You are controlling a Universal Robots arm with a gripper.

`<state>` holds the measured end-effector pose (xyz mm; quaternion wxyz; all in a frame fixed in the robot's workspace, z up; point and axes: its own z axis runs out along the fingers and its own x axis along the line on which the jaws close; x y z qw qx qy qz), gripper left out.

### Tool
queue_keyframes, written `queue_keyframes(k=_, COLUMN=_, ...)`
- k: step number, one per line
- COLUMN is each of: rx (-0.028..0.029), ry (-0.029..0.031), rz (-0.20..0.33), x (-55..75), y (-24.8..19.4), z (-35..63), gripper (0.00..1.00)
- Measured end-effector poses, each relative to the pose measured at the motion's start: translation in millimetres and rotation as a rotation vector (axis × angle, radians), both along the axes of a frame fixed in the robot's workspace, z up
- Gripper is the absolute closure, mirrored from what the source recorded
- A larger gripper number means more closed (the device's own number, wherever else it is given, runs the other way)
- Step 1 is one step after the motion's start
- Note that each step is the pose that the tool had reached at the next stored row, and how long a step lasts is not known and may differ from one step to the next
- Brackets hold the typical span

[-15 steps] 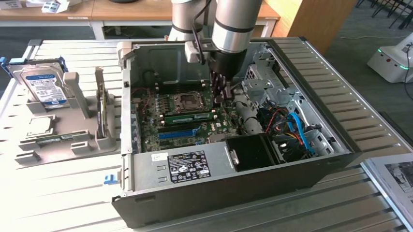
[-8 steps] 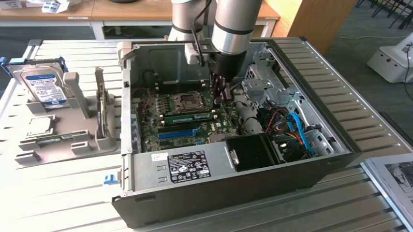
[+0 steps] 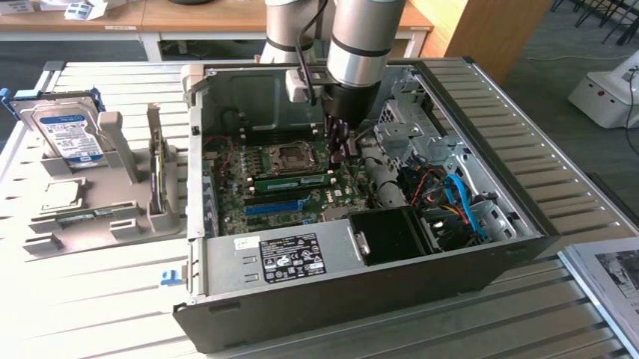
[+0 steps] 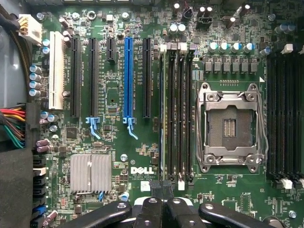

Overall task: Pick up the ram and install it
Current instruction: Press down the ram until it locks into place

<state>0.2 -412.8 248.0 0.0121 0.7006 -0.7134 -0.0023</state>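
Observation:
The ram (image 3: 292,179), a long green stick, stands in a slot of the motherboard (image 3: 330,198) just beside the CPU socket (image 3: 292,155). In the wrist view the ram (image 4: 164,118) appears edge-on as a thin line in the slot nearest the black expansion slots. My gripper (image 3: 345,149) hangs inside the open computer case, over one end of the ram. Its fingertips (image 4: 161,186) meet along a thin seam, shut, with nothing visible between them. Whether they touch the ram's top edge I cannot tell.
The blue slot (image 4: 128,76) and CPU socket (image 4: 230,126) flank the ram slots. Case walls (image 3: 200,149), a drive cage (image 3: 409,127) and cables (image 3: 459,202) surround the arm. Outside, a grey fixture (image 3: 100,217) holds a hard drive (image 3: 72,134) and a thin board on edge (image 3: 155,168).

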Motion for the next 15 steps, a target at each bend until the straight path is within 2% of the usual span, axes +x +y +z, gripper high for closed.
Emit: queue_keyframes(k=15, rx=0.0001, ry=0.0000, rz=0.000, x=0.0, y=1.1, z=-3.0, gripper=0.90)
